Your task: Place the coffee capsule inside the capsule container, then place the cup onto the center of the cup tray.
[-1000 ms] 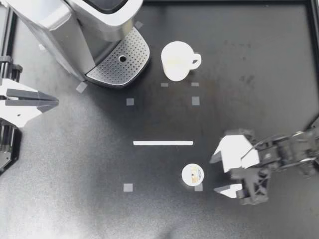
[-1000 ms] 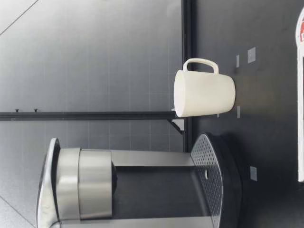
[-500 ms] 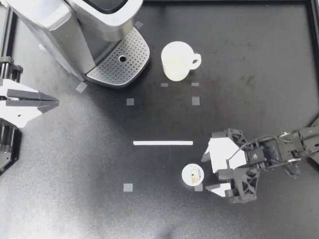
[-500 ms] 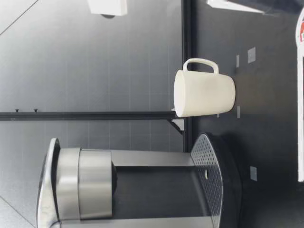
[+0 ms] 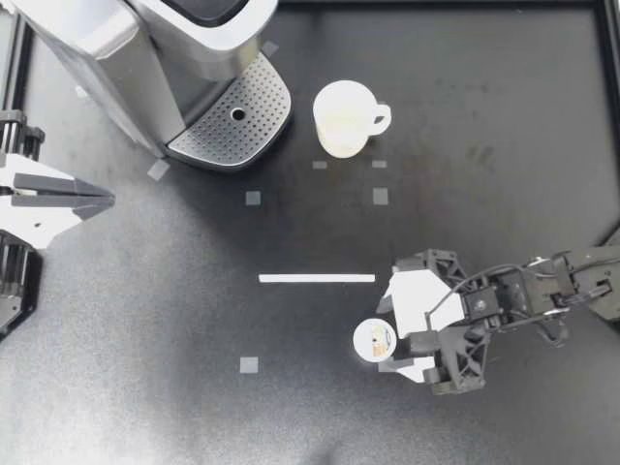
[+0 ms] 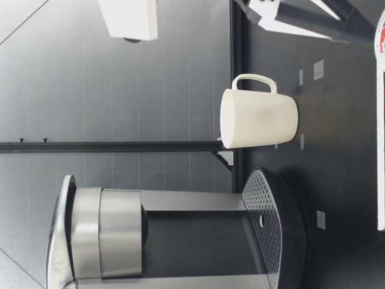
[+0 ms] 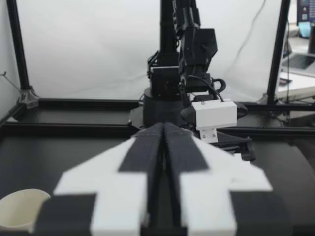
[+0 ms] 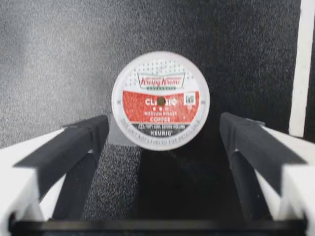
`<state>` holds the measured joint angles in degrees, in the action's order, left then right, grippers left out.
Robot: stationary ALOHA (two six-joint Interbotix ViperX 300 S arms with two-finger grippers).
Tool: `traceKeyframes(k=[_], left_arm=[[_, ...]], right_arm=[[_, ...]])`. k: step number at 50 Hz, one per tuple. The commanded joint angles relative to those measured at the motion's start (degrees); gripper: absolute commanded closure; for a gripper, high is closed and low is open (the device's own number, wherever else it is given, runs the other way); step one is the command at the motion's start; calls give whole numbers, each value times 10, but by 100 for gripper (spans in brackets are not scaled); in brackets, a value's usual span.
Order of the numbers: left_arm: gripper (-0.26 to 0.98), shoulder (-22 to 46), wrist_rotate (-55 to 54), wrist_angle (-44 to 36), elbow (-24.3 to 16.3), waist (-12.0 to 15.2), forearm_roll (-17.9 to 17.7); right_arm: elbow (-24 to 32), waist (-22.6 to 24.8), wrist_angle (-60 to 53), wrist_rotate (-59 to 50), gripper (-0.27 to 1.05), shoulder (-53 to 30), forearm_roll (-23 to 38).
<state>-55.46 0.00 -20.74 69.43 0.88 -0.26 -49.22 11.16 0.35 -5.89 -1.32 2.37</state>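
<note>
The coffee capsule [image 5: 374,340] stands lid up on the black table, near the front. My right gripper [image 5: 389,337] comes at it from the right, open wide, its fingertips on either side of the capsule's near edge without touching. In the right wrist view the capsule [image 8: 160,100] lies just between the tips of that gripper [image 8: 162,129]. The white cup [image 5: 343,118] stands upright beside the coffee machine [image 5: 145,58], off its perforated cup tray [image 5: 232,121]. My left gripper [image 5: 105,199] rests shut and empty at the left edge.
A white tape line [image 5: 317,278] and small grey tape squares [image 5: 380,196] mark the table. In the low view the cup [image 6: 258,118] stands beside the machine [image 6: 180,241] and my right arm's fingers [image 6: 280,21] show nearer that camera. A black frame borders the table.
My right gripper has moved left, still open, from beside the capsule until its fingertips flank it. It has come into the low view. The cup, the capsule and the left arm have not moved.
</note>
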Motion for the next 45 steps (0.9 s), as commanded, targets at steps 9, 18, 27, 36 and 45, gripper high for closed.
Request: traceKeyframes(k=[9,18,27,36,45], left_arm=[[61,3,-2,-5,-4,2,1],[61,3,-2,-4,-4,2,1],[61,3,-1,-3,-4,2,1],[61,3,-1,-3,-4,2,1],[61,2,-1,-3,-4,1,0]], right_arm=[[27,-4,8,1,-17,-5,11],[42,-4,30,1,-16,-14,20],[54,-4,38,0,-16,-19,20],[58,-4,40,0,-7,-25,20],[58,-3,45,1,15,-20,20]])
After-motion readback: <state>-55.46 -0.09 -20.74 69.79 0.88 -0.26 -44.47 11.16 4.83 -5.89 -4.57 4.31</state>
